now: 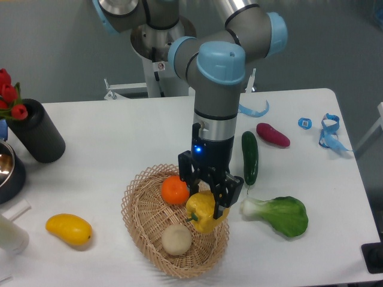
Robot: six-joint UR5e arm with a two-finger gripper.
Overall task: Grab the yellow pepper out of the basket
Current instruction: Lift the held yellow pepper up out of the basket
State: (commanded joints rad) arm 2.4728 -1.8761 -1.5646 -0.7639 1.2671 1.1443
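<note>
Fixed camera view. You see the two-finger gripper point(210, 196) of the grey and blue arm clamped on the glossy, lobed yellow pepper point(203, 212), its dark fingers point(226, 194) pressed against the fruit's upper flanks. The pepper hangs over the right half of the oval tan woven wicker basket point(143, 236), near the looped rim on that side (whether its underside touches the weave cannot be told from this angle, though it appears lifted). In the basket lie a round orange fruit point(175, 190), just beside the pepper on its left, and a pale round onion-like bulb point(177, 240) below it.

On the white table point(102, 140) to the right you find a dark green cucumber point(249, 157), a purple oblong vegetable point(273, 134) and a leafy green bok choy point(280, 214); to the left, a smooth yellow-orange mango-like fruit point(69, 229) and a black cylindrical vase point(36, 131).

Step in hand, as judged: the lift, with the grasp made. The next move calls for a steady carry sideways, so that the pepper moves away from the basket without slipping from the fingers.
</note>
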